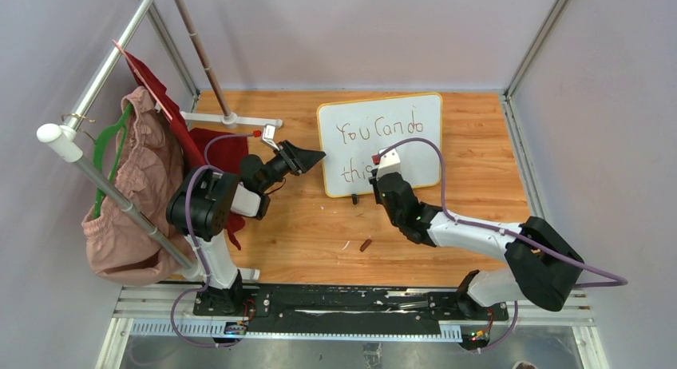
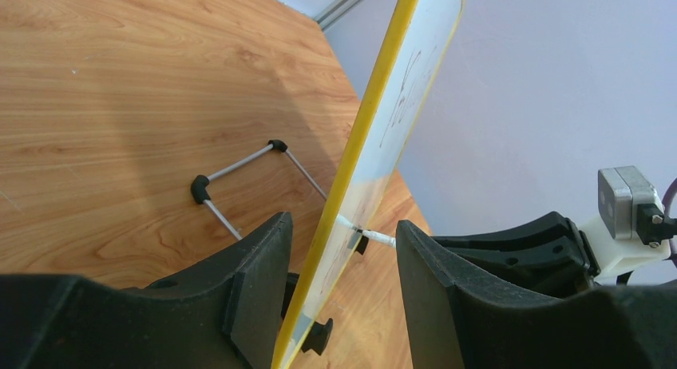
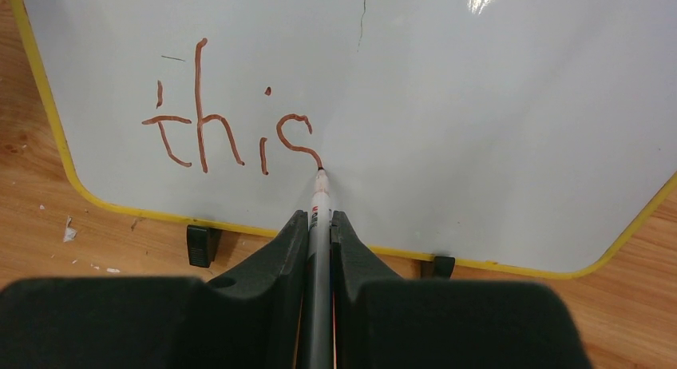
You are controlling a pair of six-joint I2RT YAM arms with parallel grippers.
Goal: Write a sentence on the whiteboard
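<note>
Whiteboard stands far-centre on the bench, written face toward the arms, on its two black clip feet. We read the sentence in reddish-brown: "You Can do" on the top line, "this" below it at the board's lower left.

Right fingers are narrow, clamped on a marker that runs up between them. Its tip sits on the board right at the tail of the "s". In the top view the right arm comes in from the near right and covers part of the lower line.

Left fingers are roughly half apart and straddle the board's left edge, with the yellow rim between them. We see a clear gap to the finger on the written side. Whether the other finger touches the rim we cannot tell. Not a clamp. On the board's back side a grey wire stand with black corners rests on the bench.

At the left of the bench a rack carries a pink garment, a green hanger and a red cloth. A small dark reddish piece lies on the bench, nearer than the board and apart from both arms.
</note>
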